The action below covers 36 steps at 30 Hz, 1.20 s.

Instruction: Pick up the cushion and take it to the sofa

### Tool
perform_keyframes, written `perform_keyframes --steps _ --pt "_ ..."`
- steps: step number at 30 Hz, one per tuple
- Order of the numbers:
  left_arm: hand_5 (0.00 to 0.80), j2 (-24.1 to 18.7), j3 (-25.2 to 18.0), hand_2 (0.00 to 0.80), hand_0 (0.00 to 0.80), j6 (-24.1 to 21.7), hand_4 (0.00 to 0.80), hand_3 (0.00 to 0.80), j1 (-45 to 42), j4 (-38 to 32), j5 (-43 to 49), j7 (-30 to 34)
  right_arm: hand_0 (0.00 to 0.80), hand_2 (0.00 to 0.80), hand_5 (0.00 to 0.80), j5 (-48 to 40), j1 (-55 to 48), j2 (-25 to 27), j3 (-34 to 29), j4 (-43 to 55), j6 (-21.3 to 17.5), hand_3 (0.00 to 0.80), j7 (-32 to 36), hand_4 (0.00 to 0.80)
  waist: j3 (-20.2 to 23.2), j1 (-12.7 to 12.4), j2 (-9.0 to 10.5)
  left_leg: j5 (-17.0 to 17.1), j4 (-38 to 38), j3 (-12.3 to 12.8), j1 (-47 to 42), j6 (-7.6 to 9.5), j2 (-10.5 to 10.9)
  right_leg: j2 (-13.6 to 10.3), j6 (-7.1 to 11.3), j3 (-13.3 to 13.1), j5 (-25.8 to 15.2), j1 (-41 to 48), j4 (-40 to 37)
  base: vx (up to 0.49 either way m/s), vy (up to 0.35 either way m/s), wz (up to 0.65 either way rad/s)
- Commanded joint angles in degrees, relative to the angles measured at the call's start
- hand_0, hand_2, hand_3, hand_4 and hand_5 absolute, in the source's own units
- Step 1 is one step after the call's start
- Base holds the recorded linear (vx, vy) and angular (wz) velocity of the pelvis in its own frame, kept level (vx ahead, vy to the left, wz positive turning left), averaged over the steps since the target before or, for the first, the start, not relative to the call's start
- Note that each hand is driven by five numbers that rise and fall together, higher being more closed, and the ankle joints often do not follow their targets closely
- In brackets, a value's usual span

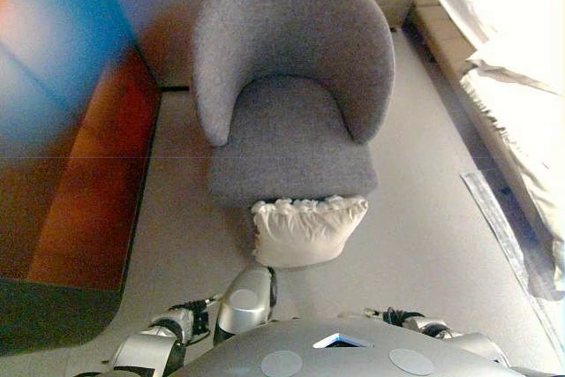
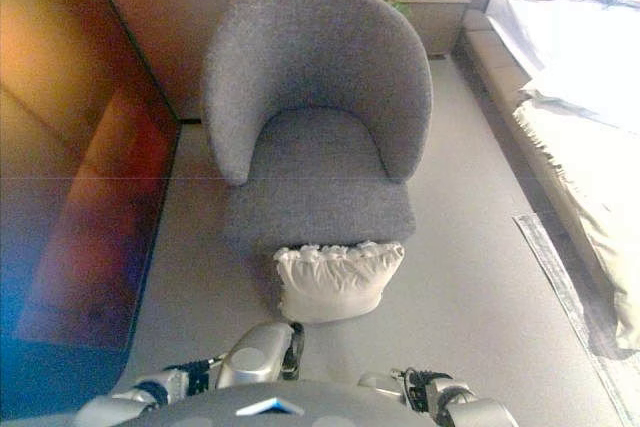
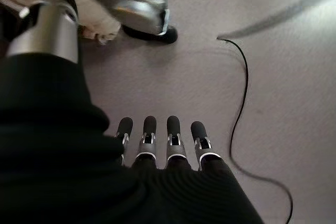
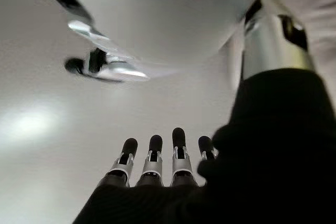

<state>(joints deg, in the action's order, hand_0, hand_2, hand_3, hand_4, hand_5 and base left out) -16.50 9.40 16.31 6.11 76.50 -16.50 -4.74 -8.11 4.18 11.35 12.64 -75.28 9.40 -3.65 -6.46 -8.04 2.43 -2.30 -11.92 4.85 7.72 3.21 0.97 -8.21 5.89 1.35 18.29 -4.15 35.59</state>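
Left eye view, cream cushion [image 1: 305,229] leaning against grey armchair [image 1: 287,94], bed [image 1: 516,68] alongside, both hands' fingers [image 3: 173,129] straight, empty.

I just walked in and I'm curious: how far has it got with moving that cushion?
Nothing looks done yet. The cream cushion sits on the floor, leaning against the front of the grey armchair. Neither hand holds anything: the left hand and right hand hang with straight fingers over bare floor. Grasping, lifting and carrying the cushion all remain.

Open floor [image 1: 424,253] right of cushion [image 1: 305,231] and on its left. Blocked behind by armchair [image 1: 291,121], touching cushion. Bed [image 1: 521,86] along far right.
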Motion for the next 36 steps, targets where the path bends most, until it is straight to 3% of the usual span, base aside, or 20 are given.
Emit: perform_keyframes --steps 1,3,7,14,16,22,28,29,30,34,36 --pt "0.000 0.30 2.60 0.000 0.000 0.07 0.000 0.000 4.78 -0.94 -1.16 -0.42 0.000 0.000 0.000 -5.04 5.80 2.86 2.25 5.10 -4.95 0.000 -2.10 0.000 -6.95 3.32 -2.43 1.97 1.30 -3.74 4.58 -1.18 -1.12 0.81 -0.93 3.64 -14.23 -10.15 -17.23 -0.222 -0.227 -0.02" --pt "0.000 0.43 3.53 0.000 0.000 -0.66 0.000 0.000 5.94 -1.64 -2.84 -1.15 0.000 0.000 0.000 -5.52 6.61 3.38 3.02 6.36 -7.48 0.000 -1.55 0.000 -8.98 6.25 -2.21 0.33 0.83 -5.21 4.64 -0.26 -0.48 1.98 -0.73 -0.25 -17.49 -14.79 -18.51 -0.043 -0.185 0.49" --pt "0.000 2.56 3.05 0.000 0.000 -0.22 0.000 0.000 3.27 -2.32 -5.72 -3.58 0.000 0.000 0.000 -0.89 4.23 4.67 1.70 4.05 -8.01 0.000 1.88 0.000 -7.75 6.37 -1.28 -1.19 -1.63 -6.01 3.35 -1.28 0.17 1.44 -1.97 1.27 -17.94 -8.91 -22.59 0.240 -0.146 1.00" --pt "0.000 4.39 3.38 0.000 0.000 -4.67 0.000 0.000 3.46 -3.58 -7.10 -7.43 0.000 0.000 0.000 -2.18 5.42 4.89 3.65 6.31 -4.74 0.000 -4.51 0.000 -10.24 6.04 -2.34 -1.63 -4.90 -4.95 5.39 -3.90 -1.21 0.70 -3.86 5.43 -16.77 -7.94 -23.45 0.001 -0.052 0.13" --pt "0.000 4.40 3.95 0.000 0.000 -5.51 0.000 0.000 3.80 -3.97 -7.40 -7.51 0.000 0.000 0.000 -3.31 5.73 5.48 3.52 6.29 -5.23 0.000 -6.02 0.000 -11.25 6.37 -2.72 -1.27 -4.71 -3.61 5.71 -4.54 -1.72 0.35 -4.06 6.63 -16.61 -8.42 -23.18 -0.033 0.026 0.17" --pt "0.000 3.55 4.34 0.000 0.000 -9.42 0.000 0.000 4.37 -4.05 -6.21 -7.54 0.000 0.000 0.000 -4.58 7.31 6.32 3.13 6.12 -8.78 0.000 -8.00 0.000 -12.58 6.50 -2.97 -0.64 -1.54 -4.75 5.42 -4.82 -2.00 0.14 -3.59 7.08 -17.02 -10.78 -23.55 0.008 0.047 0.21" --pt "0.000 1.47 4.54 0.000 0.000 -18.19 0.000 0.000 6.94 -8.35 -7.95 -12.83 0.000 0.000 0.000 -0.54 9.24 7.80 4.24 13.26 -17.76 0.000 -22.46 0.000 -15.61 6.99 -2.62 -1.15 -4.46 -4.62 10.11 -4.31 -1.60 0.24 -3.03 6.02 -16.90 -16.45 -19.42 0.003 0.024 0.03" --pt "0.000 -1.15 2.70 0.000 0.000 -17.53 0.000 0.000 7.07 -10.32 -7.97 -10.69 0.000 0.000 0.000 0.25 9.51 9.08 4.28 15.44 -17.20 0.000 -23.85 0.000 -16.13 7.42 -3.15 -0.92 -4.50 -4.19 10.91 -4.59 -1.74 0.34 -3.08 5.90 -16.68 -17.69 -18.52 -0.024 0.155 0.03" --pt "0.000 -2.40 3.11 0.000 0.000 -19.83 0.000 0.000 8.43 -9.60 -10.18 -9.80 0.000 0.000 0.000 1.13 9.68 10.68 4.11 17.98 -17.44 0.000 -24.97 0.000 -16.90 8.16 -3.29 -0.95 -5.36 -3.73 12.37 -4.35 -1.42 0.04 -2.92 5.43 -16.67 -19.18 -17.84 -0.009 0.172 0.02" --pt "0.000 -1.23 5.66 0.000 0.000 -27.16 0.000 0.000 11.79 -12.09 -12.60 -14.96 0.000 0.000 0.000 2.68 11.48 11.18 4.06 20.33 -17.27 0.000 -29.81 0.000 -19.16 8.76 -3.02 -1.03 -6.84 -3.03 17.07 -3.57 -1.32 0.78 -2.50 4.45 -16.87 -23.86 -16.16 -0.022 0.009 -0.04" --pt "0.000 -1.41 5.75 0.000 0.000 -28.50 0.000 0.000 13.23 -14.14 -11.41 -17.84 0.000 0.000 0.000 2.71 12.72 11.62 3.82 21.23 -16.36 0.000 -32.76 0.000 -20.65 8.70 -3.02 -0.77 -7.62 -2.91 19.71 -3.61 -1.31 0.97 -2.34 4.49 -17.14 -26.19 -15.47 -0.086 -0.030 -0.14"
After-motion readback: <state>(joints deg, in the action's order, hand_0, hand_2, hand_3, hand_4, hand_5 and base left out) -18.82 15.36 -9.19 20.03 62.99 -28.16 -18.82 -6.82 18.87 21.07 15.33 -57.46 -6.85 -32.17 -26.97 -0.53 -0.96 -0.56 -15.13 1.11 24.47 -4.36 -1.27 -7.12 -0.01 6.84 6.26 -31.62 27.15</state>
